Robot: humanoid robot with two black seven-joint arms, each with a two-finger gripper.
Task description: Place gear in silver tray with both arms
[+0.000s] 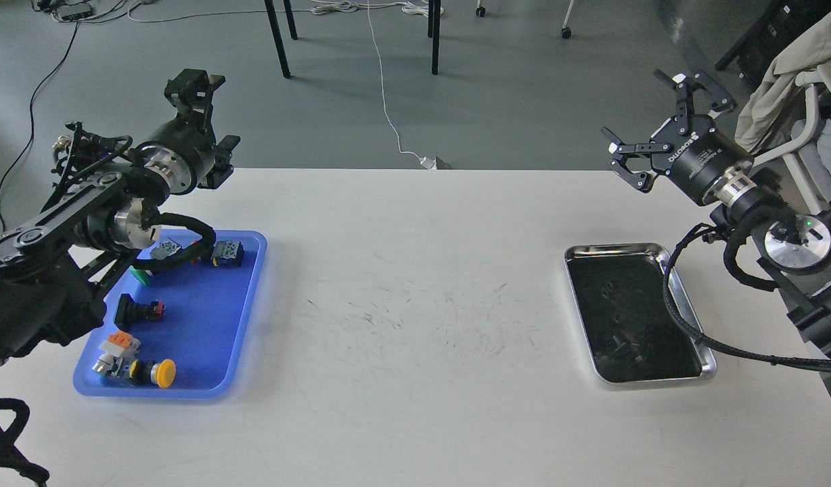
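Plainly shiny silver tray (686,301), dark bottom.

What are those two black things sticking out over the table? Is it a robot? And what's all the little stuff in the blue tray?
Yes, it's a robot, and the picture comes from a camera in its head, looking down at a white table. The black things are its arms. Each ends in a two-finger claw called a gripper. The left gripper is raised above the table's back left corner; it is open. The right gripper is up in the air with its fingers spread open. Neither holds anything.

The blue tray on the left holds small parts, like a button with a yellow cap and a black piece. The silver tray on the right is shiny, with a dark bottom. A black cable from the right arm hangs across it.
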